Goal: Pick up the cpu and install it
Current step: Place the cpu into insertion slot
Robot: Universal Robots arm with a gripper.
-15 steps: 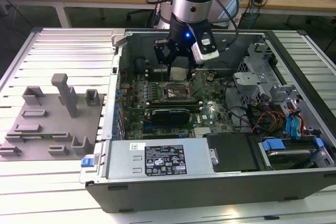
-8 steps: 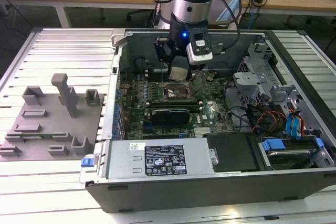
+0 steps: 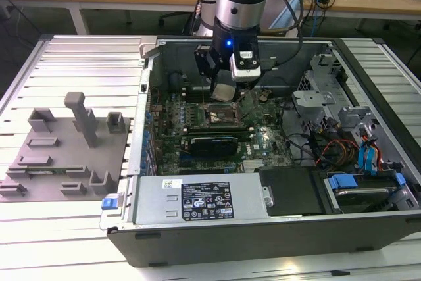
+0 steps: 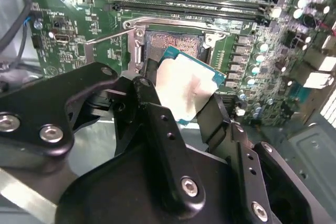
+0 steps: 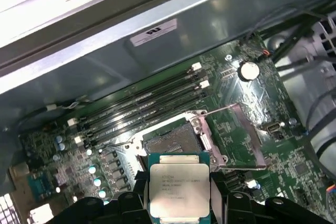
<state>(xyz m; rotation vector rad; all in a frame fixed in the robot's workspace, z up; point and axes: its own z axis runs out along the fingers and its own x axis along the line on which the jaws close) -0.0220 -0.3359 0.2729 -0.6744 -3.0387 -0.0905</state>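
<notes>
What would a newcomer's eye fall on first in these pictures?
Most striking is the gripper, holding the cpu by its edges above the open socket on the green motherboard. Around them lies the large open computer case, and a grey tray with upright posts sits beside it, on the exterior view's left.

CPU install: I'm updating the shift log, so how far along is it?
Done: the cpu is picked up, clamped between the gripper's fingers. In hand: it hangs over the open socket on the motherboard inside the computer case. Left: seating it; the socket is empty and its metal bracket stands swung open.
</notes>
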